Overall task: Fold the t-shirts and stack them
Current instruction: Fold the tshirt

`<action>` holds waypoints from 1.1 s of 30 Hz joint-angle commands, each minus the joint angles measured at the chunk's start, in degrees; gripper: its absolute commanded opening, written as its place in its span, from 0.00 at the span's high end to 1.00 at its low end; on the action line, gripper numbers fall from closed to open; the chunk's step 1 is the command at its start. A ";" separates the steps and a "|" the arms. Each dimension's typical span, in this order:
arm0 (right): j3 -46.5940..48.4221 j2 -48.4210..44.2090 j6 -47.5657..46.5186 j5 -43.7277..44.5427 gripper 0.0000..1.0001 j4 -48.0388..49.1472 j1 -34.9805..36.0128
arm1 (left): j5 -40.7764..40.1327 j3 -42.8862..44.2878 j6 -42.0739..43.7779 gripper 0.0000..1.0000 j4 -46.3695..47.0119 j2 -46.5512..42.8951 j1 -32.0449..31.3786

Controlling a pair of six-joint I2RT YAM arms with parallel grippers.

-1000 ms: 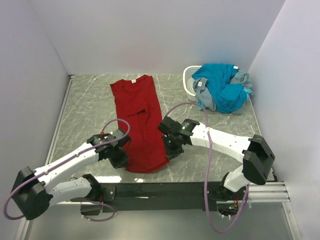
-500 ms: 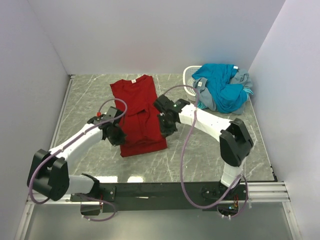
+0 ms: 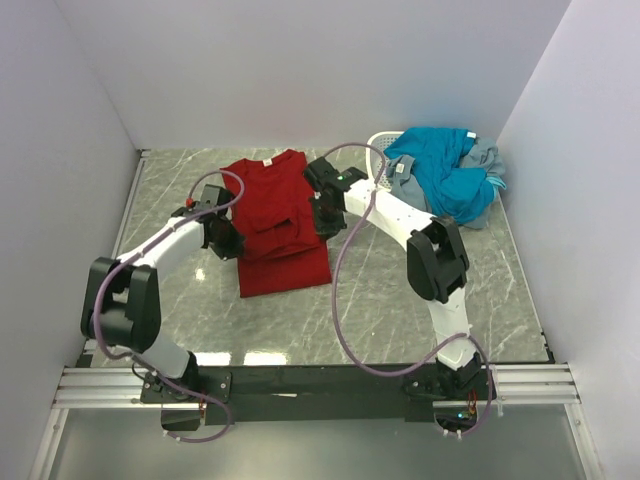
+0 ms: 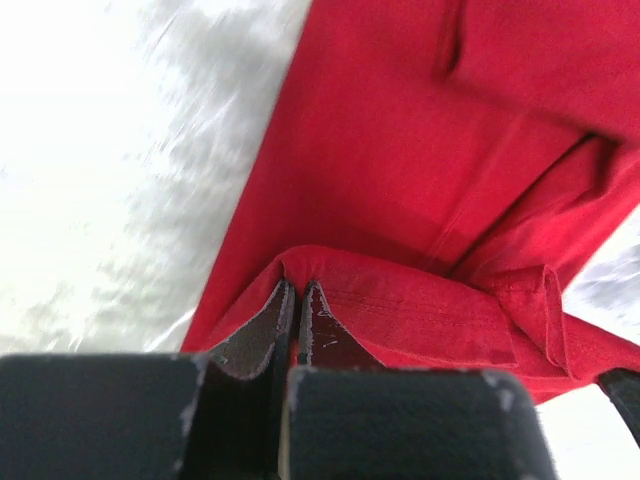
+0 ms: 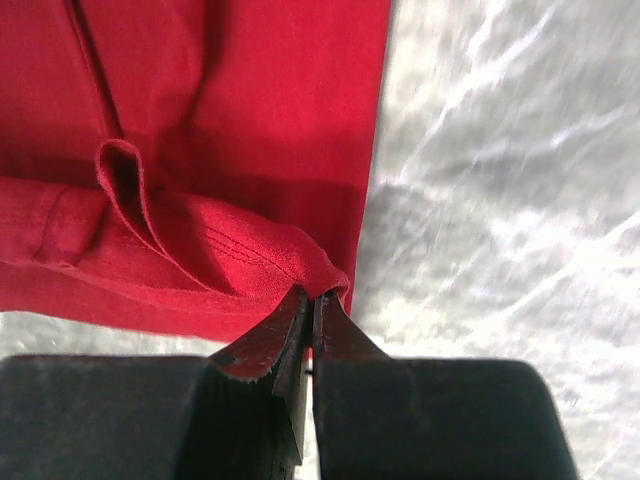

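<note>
A dark red t-shirt lies on the marble table, collar and white label at the far end, its bottom hem lifted and carried over its middle. My left gripper is shut on the hem's left corner. On the other side my right gripper is shut on the hem's right corner. Both wrist views show the stitched red hem pinched at the fingertips, with the flat shirt beneath. Teal-blue and grey t-shirts are heaped at the back right.
A white perforated basket stands at the back right, half covered by the teal and grey heap. White walls close the table on the left, back and right. Grey marble surface shows in front of the red shirt.
Both grippers have carried the red shirt's bottom hem away from the near edge toward the collar, folding the bottom part up only as far as the shirt's middle. The arms stretched out farther.
</note>
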 commanded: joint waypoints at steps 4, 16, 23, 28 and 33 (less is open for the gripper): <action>10.95 6.06 -3.87 0.28 1.00 -2.79 -2.77 | 5.57 5.17 2.10 1.00 6.22 5.74 3.87; 22.21 15.39 -6.34 -1.83 1.00 -4.99 -4.45 | 7.07 8.78 1.13 0.99 8.33 11.02 7.12; 24.94 14.08 -6.42 -4.64 0.54 -3.68 -4.89 | 4.01 10.19 -0.10 0.53 7.89 9.45 9.32; 16.78 6.27 -6.42 -5.00 0.50 0.63 -4.89 | 2.33 7.38 -0.18 0.32 8.94 3.22 9.50; 5.46 -0.41 -5.37 -4.91 0.50 4.23 -4.80 | 5.30 -0.26 0.25 0.30 11.41 -1.18 9.50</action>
